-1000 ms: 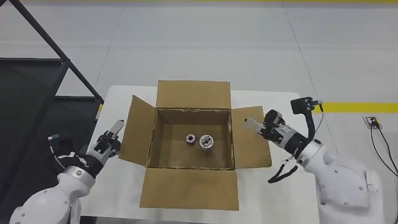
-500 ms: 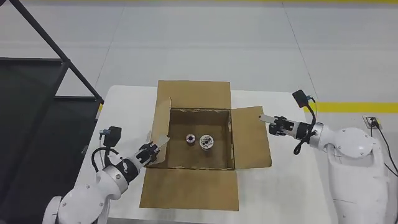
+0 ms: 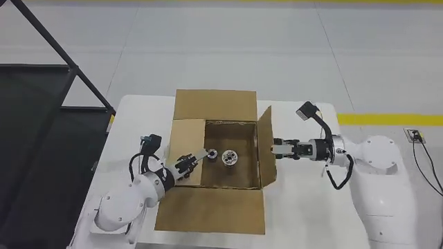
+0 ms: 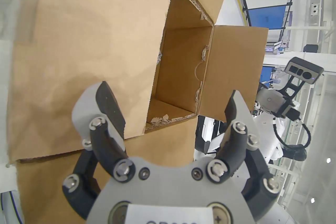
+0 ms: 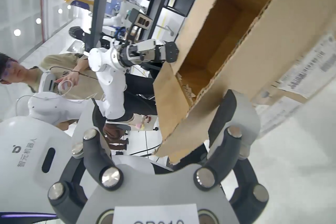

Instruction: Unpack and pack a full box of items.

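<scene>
From above, two round parts sit in the box; wrist views show both jaws spread, empty.

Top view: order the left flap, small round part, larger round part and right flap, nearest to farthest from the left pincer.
1. Left flap, beside the left pincer.
2. Small round part, on the box floor.
3. Larger round part, just beyond it.
4. Right flap, opposite side.
</scene>
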Tool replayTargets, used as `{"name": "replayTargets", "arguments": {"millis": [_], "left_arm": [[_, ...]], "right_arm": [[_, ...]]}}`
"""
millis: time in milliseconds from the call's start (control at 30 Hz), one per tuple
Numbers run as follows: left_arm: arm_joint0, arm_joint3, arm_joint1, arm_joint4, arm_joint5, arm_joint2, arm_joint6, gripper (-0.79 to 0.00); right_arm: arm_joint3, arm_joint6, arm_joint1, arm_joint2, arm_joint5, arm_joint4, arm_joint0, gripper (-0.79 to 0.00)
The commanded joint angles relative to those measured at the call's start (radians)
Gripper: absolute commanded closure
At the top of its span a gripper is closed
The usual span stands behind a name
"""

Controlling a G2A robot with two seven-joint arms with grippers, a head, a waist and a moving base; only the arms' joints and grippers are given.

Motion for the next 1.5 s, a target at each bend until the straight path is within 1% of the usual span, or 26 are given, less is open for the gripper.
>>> {"name": "replayTargets", "arguments": {"millis": [0, 67, 233, 433, 633, 900, 1233, 1467], "left_arm": [[-0.004, 0.005, 0.001, -0.003, 0.001, 0.005, 0.007, -0.785], [-0.005, 0.008, 0.001, -0.008, 0.001, 0.009, 0.019, -0.785], [0.003, 0.010, 0.005, -0.014, -0.010, 0.011, 0.041, -0.785], [0.019, 0.008, 0.008, -0.050, -0.005, -0.013, 0.064, -0.785], [0.017, 0.022, 0.012, -0.070, 0.007, -0.021, 0.076, -0.785], [-0.001, 0.047, 0.019, -0.059, 0.014, -0.001, 0.068, -0.785], [-0.008, 0.062, 0.026, -0.051, 0.020, 0.018, 0.077, -0.785], [-0.007, 0.054, 0.029, -0.067, 0.022, 0.021, 0.092, -0.785]], "right_arm": [[0.027, -0.019, -0.002, -0.037, 0.003, -0.002, 0.024, -0.785], [0.050, -0.064, -0.006, -0.088, 0.004, -0.036, 0.049, -0.785], [0.112, -0.130, -0.019, -0.213, -0.050, -0.102, 0.098, -0.785], [0.186, -0.203, -0.030, -0.305, -0.076, -0.147, 0.143, -0.785], [0.231, -0.238, -0.032, -0.354, -0.079, -0.166, 0.170, -0.785], [0.259, -0.285, -0.035, -0.414, -0.071, -0.225, 0.196, -0.785], [0.269, -0.294, -0.028, -0.439, -0.081, -0.228, 0.211, -0.785], [0.244, -0.295, -0.020, -0.443, -0.093, -0.216, 0.205, -0.785]]}}
